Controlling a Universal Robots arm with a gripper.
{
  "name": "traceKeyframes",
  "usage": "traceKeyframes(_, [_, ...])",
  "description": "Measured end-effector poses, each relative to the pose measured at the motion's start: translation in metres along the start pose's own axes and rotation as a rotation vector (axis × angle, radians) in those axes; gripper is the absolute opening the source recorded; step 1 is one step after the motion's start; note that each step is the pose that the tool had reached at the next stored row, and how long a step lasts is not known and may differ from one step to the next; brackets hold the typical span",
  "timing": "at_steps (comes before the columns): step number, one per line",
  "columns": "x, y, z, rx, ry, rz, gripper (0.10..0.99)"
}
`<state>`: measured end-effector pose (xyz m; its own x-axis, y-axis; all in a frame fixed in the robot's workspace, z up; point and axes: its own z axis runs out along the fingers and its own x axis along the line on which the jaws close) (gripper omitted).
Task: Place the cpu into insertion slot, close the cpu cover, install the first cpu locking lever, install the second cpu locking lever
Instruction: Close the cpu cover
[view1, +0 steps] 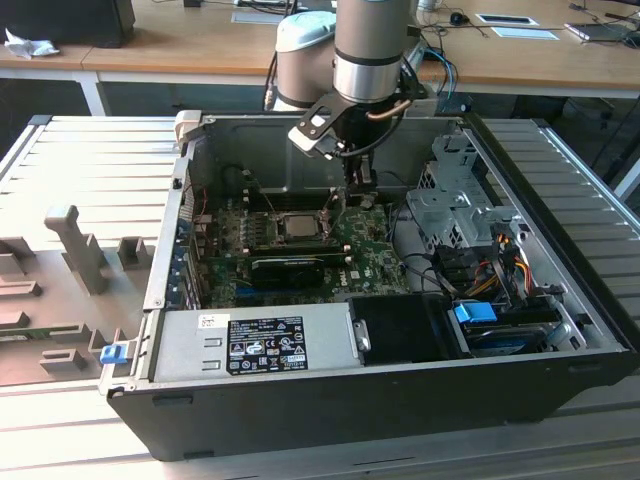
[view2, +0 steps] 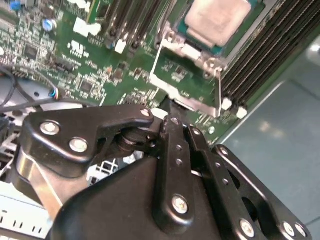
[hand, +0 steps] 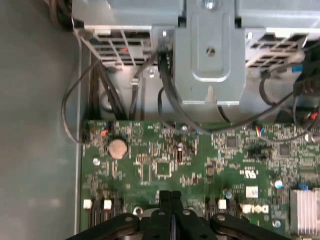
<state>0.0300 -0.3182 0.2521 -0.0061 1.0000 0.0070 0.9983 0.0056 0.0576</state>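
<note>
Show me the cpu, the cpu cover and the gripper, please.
cpu (view2: 217, 20): second wrist view, on its silver-grey metal top.
cpu cover (view2: 181, 96): second wrist view, on the metal frame beside its window.
gripper (hand: 170, 196): first wrist view, between its closed fingertips.

A black label with white print (view1: 266, 345) is seen on the grey power supply (view1: 190, 350) in the exterior view, and a small white sticker (view1: 213, 322) is set just beside it. Their print is too small to be read. In the first wrist view, white printed marks (hand: 250, 174) are scattered over the green board (hand: 200, 165), likewise unreadable. No lettering can be made out on the cpu (view2: 216, 20).
</note>
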Motion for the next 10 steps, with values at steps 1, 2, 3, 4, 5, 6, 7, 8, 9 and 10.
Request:
traceKeyframes(1, [0.0, -0.0005, 0.0, 0.0, 0.0, 0.0, 0.106])
traceKeyframes(2, [0.0, -0.001, -0.0001, 0.0, -0.0001, 0.0, 0.106])
traceKeyframes(3, [0.0001, -0.0027, -0.0002, 0.0, -0.0002, 0.0, 0.106])
traceKeyframes(4, [0.0001, -0.0044, -0.0003, 0.0, -0.0001, 0.0, 0.106])
traceKeyframes(5, [0.0001, -0.0065, -0.0004, 0.0, -0.0001, 0.0, 0.106])
traceKeyframes(6, [0.0001, -0.007, -0.0004, 0.0, -0.0001, 0.0, 0.106])
traceKeyframes(7, [0.0001, -0.0074, -0.0005, 0.0, -0.0002, 0.0, 0.106])
traceKeyframes(8, [0.0001, -0.0079, -0.0005, 0.0, -0.0001, 0.0, 0.106])
traceKeyframes(9, [0.0001, -0.008, -0.0005, 0.0, -0.0001, 0.0, 0.106])
traceKeyframes(10, [0.0001, -0.0083, -0.0005, 0.0, -0.0001, 0.0, 0.106])
